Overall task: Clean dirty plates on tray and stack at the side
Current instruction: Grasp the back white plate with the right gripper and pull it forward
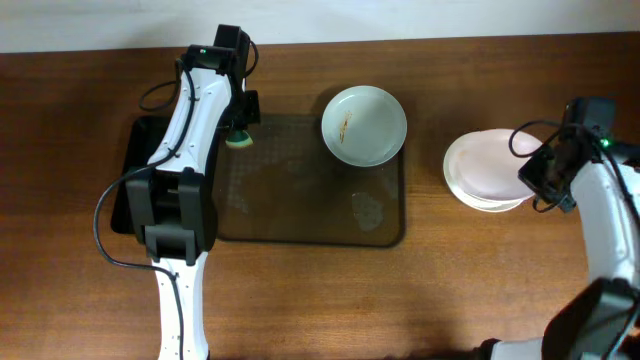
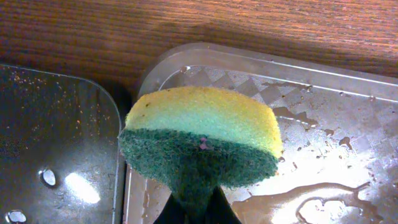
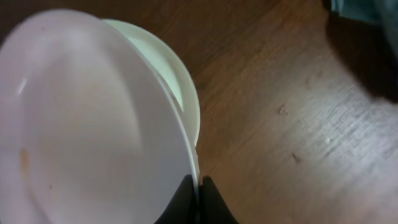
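Observation:
A pale mint plate (image 1: 364,125) with a thin orange-brown smear sits on the far right corner of the brown translucent tray (image 1: 300,225). My left gripper (image 1: 240,125) is shut on a yellow-green sponge (image 1: 240,138) over the tray's far left corner. In the left wrist view the sponge (image 2: 202,134) hangs above the wet tray (image 2: 323,81), pinched by the fingers (image 2: 198,208). My right gripper (image 1: 527,172) is shut on the rim of a white plate (image 1: 487,165), tilted over a second plate (image 1: 490,205) on the table to the right. The right wrist view shows the fingers (image 3: 199,193), held plate (image 3: 81,124) and lower plate (image 3: 177,81).
A smaller black tray (image 1: 135,170) lies against the brown tray's left side, partly under my left arm; it shows wet in the left wrist view (image 2: 56,124). A water puddle (image 1: 368,208) lies on the brown tray's near right part. Bare wooden table surrounds both.

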You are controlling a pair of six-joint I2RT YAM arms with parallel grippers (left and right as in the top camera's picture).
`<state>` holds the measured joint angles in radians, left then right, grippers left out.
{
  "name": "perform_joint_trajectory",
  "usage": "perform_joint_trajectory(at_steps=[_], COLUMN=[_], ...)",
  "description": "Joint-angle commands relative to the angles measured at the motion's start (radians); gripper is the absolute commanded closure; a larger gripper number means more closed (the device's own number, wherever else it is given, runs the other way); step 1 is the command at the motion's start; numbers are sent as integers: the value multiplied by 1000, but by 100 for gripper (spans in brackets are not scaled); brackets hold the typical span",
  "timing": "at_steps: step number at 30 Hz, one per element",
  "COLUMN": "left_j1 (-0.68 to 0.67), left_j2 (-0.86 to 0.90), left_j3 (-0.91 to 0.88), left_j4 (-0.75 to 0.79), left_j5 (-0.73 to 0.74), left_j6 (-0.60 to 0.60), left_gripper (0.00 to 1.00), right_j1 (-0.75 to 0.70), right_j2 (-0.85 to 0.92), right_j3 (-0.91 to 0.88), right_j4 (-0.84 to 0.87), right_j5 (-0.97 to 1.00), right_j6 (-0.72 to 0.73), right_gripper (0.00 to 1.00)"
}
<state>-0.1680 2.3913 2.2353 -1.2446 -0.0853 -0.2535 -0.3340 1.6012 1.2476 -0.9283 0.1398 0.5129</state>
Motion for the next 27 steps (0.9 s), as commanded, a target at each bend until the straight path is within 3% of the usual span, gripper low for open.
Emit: perform_joint_trajectory(at_steps=[1,2,3,5,7,9,11,17,22,27], left_j1=[-1,-2,-2,-2,-2,-2,-2,-2,-2,-2], left_j2=[2,2,2,2,2,2,2,2,2,2], left_j3=[17,17,17,17,17,17,17,17,17,17], left_j4=[3,2,2,3,3,2,2,2,3,2], left_j5=[0,0,0,0,0,0,0,0,0,0], left_j6=[16,16,16,16,16,16,16,16,16,16], left_gripper=[99,99,99,99,99,99,99,99,99,99], right_j1=[-6,-6,-6,3,153,292,453,592,638,748], right_j2=[86,107,117,108,94,94,131,373,442,444], right_j3=[-30,-30,-30,-3,98,111,110,110,110,111], right_j4=[76,87,100,116,124,205,295,380,386,263], right_j5=[-6,-6,-43,-215,-281,-284,-162,-126,-158,-319], right_j6=[-7,-7,-8,-99,-116,-84,105,283,254,251], right_gripper=[76,49,33,31,30,32,41,75,80,84])
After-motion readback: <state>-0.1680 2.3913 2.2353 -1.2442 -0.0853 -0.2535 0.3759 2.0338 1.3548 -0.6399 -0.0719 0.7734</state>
